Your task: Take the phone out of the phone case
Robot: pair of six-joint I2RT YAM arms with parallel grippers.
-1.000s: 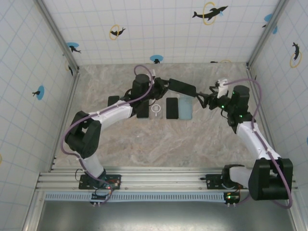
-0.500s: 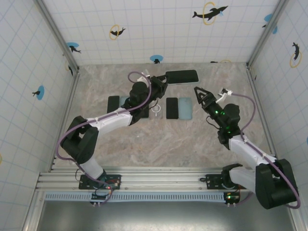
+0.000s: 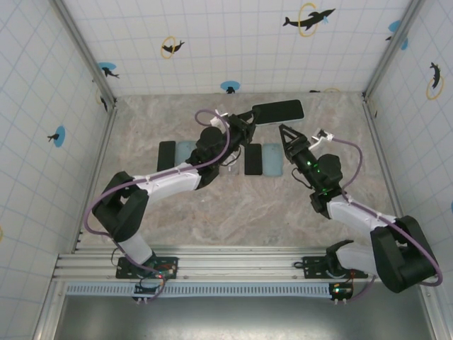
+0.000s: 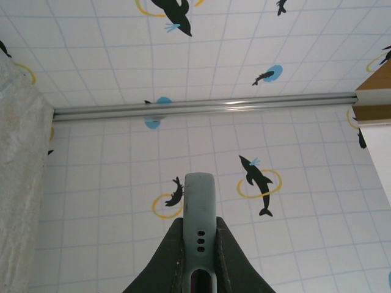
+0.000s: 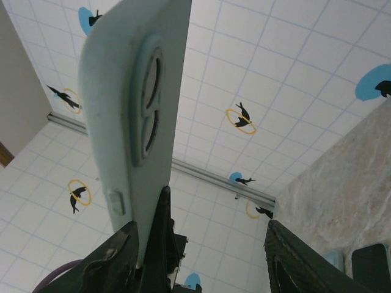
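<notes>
Top external view: left fingers (image 3: 245,122) were clamped on one end of a slim dark-screened phone (image 3: 277,112), held up off the marble-pattern bench (image 3: 212,205) near the back wall, its long axis running out to the right from the tips. Right fingers (image 3: 288,139) were spread wide and pointed up at the phone's free half, just beside it; contact could not be told there.

Left wrist view: both left fingers (image 4: 165,265) were closed on the pale blue-grey plastic case (image 4: 200,204) around the phone. The case was seen edge-on, three small holes in its end, standing straight out from between the tips.

Right wrist view: the case back (image 5: 131,104) with its oval camera cutout rose right beside the left-hand finger (image 5: 116,259). The other finger (image 5: 299,262) was well apart from it. Touching or not was unclear.

On the bench lay a flat black rectangular slab (image 3: 253,159) just beside a pale blue rectangular slab (image 3: 272,159). Farther left was a second black slab (image 3: 166,154) beside a second pale blue slab (image 3: 185,150).
</notes>
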